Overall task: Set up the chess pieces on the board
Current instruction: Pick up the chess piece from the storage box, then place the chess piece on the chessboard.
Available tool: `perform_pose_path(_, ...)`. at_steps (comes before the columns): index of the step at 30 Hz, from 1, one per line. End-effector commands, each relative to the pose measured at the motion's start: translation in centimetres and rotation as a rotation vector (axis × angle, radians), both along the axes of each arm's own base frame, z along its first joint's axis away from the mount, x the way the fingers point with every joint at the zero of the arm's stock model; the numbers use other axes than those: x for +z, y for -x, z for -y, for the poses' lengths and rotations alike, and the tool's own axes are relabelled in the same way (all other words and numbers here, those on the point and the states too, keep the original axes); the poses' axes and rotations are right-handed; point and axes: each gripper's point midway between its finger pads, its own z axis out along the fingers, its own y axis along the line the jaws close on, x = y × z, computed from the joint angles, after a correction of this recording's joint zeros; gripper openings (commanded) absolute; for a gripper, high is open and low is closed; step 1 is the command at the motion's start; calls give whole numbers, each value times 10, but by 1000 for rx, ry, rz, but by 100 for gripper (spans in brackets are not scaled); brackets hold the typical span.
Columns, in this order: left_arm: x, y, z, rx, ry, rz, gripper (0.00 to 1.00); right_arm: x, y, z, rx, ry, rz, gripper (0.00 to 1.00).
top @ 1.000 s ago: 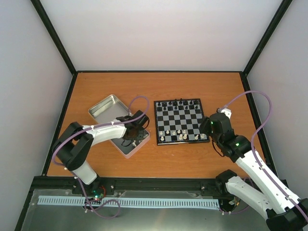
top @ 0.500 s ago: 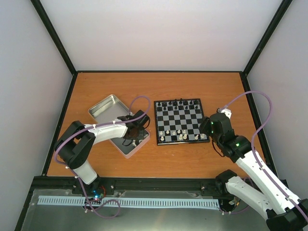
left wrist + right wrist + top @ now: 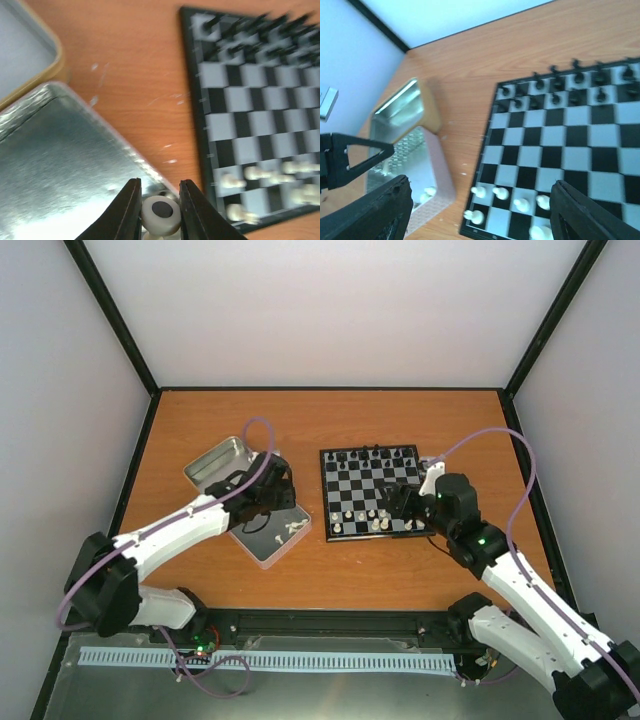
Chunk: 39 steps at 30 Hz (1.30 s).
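Jaws of the left gripper (image 3: 160,192) are clenching a cream chess piece (image 3: 161,212), its dark-centred base facing the wrist camera, so its long axis is running along the fingers. It is hanging over the edge of the clear plastic box, with the board (image 3: 260,125) lying just to its right, which suggests a short carry rightwards. The right gripper (image 3: 480,215) is hovering spread wide over the board's near rows, gripping nothing. A few cream pieces (image 3: 293,528) are lying in the box.
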Motion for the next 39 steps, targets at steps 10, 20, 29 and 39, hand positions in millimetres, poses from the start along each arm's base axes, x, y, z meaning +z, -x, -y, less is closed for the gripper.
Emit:
perform_pose_path(10, 153, -4, 74, -73, 745, 177, 15, 42, 20, -118, 370, -188, 219, 74)
perform_pose_path(20, 179, 5, 58, 88, 1024, 160, 15, 57, 17, -143, 384, -365, 133, 71)
perform_pose_path(29, 181, 11, 66, 77, 1137, 97, 15, 79, 21, -161, 489, -390, 190, 60)
perform_pose_path(39, 179, 15, 80, 37, 1201, 20, 14, 87, 18, -166, 492, -430, 197, 42)
